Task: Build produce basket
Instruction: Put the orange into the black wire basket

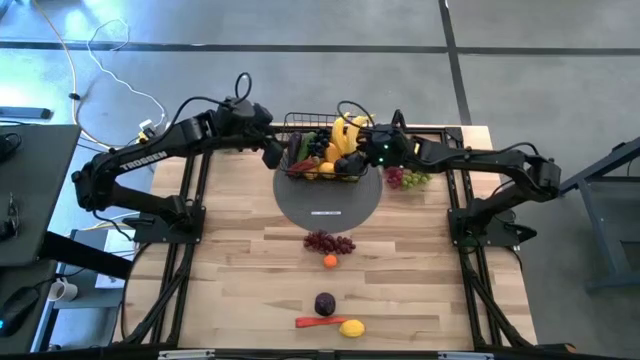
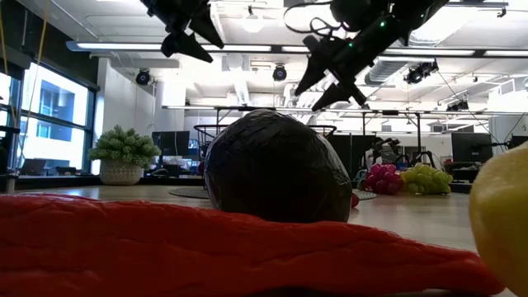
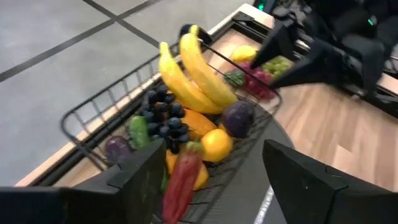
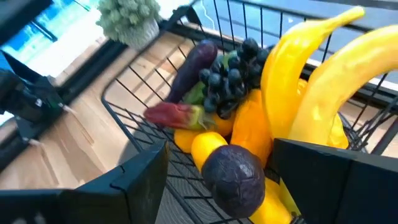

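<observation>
The left gripper (image 1: 272, 152) is held with its fingers spread wide and empty, just beside the left end of the basket (image 1: 297, 122). The basket is set on the far part of a grey disc (image 1: 328, 205) and is filled with bananas (image 1: 345, 128), dark grapes (image 4: 231, 76) and other produce (a plum (image 4: 234, 177) nearest the right wrist camera). The right gripper (image 1: 352, 157) is spread wide too, empty, over the basket's right end, and red grapes (image 1: 329, 242) are left on the table nearer the front
</observation>
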Available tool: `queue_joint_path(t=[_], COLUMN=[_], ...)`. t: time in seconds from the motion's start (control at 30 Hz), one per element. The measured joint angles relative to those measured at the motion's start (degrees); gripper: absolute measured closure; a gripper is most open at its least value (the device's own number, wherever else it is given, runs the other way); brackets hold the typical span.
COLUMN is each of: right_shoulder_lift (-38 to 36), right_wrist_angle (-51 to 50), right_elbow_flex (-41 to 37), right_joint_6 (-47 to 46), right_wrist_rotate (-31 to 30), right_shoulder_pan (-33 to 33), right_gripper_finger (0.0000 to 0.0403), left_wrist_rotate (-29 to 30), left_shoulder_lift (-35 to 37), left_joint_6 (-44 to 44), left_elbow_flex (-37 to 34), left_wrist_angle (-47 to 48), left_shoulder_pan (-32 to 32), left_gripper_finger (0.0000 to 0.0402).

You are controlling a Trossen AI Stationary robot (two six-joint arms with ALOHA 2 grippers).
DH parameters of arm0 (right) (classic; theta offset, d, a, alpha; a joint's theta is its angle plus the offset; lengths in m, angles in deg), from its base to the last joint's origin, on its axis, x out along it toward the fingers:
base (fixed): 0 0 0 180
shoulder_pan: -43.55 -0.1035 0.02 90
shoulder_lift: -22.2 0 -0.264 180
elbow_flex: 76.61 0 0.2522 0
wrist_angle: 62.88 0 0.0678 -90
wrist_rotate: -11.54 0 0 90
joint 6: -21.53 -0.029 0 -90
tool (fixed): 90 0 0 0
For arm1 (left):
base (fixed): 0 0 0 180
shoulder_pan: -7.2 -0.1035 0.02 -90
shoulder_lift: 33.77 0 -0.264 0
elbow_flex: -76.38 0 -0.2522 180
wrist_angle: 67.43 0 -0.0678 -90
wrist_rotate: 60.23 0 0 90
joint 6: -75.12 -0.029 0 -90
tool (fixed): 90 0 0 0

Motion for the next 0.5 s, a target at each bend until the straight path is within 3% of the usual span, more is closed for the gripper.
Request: queue_joint_path(t=[0.3, 0.5], right_shoulder_lift=[-4.3, -6.7], right_wrist_angle=[-3.2, -6.4], right_elbow_flex=[0.0, 0.0], right_joint_6=[-3.7, -6.4], right_wrist_rotate=[-3.5, -6.3], right_shoulder_pan=[-2.6, -6.0], right_gripper_finger=[0.0135, 0.0135], left_wrist_rotate=[-0.3, -6.2], left_shoulder_lift=[0.0, 0.0], left_joint_6=[-0.7, -0.6], left_elbow_flex=[0.0, 0.0], left_wrist_angle=[0.0, 0.0], left_shoulder_pan=[7.4, 13.2], left_gripper_finger=[0.0142, 0.0142])
